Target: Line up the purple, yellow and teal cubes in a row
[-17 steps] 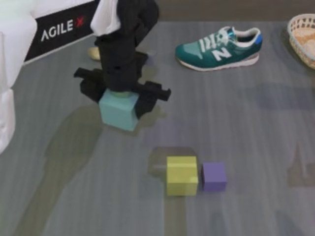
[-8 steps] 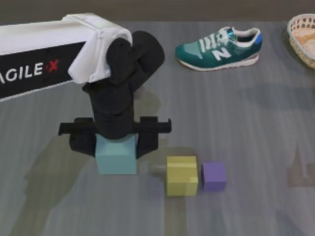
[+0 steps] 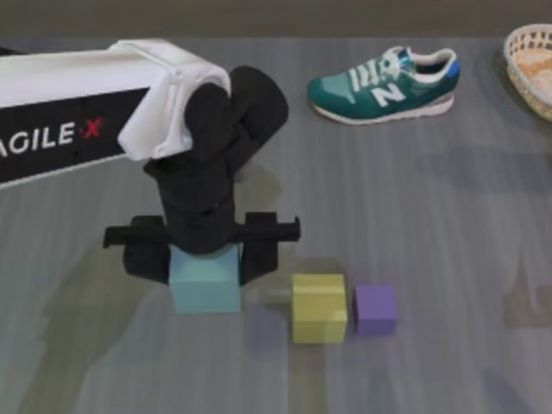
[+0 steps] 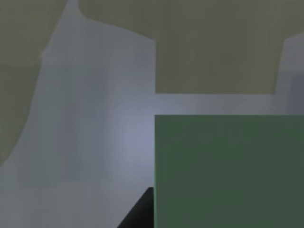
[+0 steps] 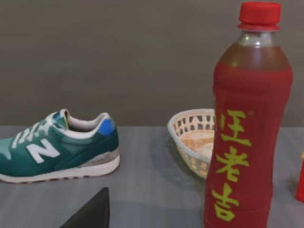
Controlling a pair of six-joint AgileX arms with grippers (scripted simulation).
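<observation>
Grey striped tabletop [image 3: 431,216], dark wall behind: left gripper [image 3: 204,259] jaws closed on teal cube [image 3: 205,280], at 9 o'clock of close-set yellow cube [image 3: 319,308] and purple cube [image 3: 375,310].

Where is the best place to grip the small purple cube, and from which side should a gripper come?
Probably from above. The purple cube sits flat, with the yellow cube close on its left. So the fingers would best close on its near and far faces, which stand free in the top view; the gap on the left looks too narrow for a finger.
</observation>
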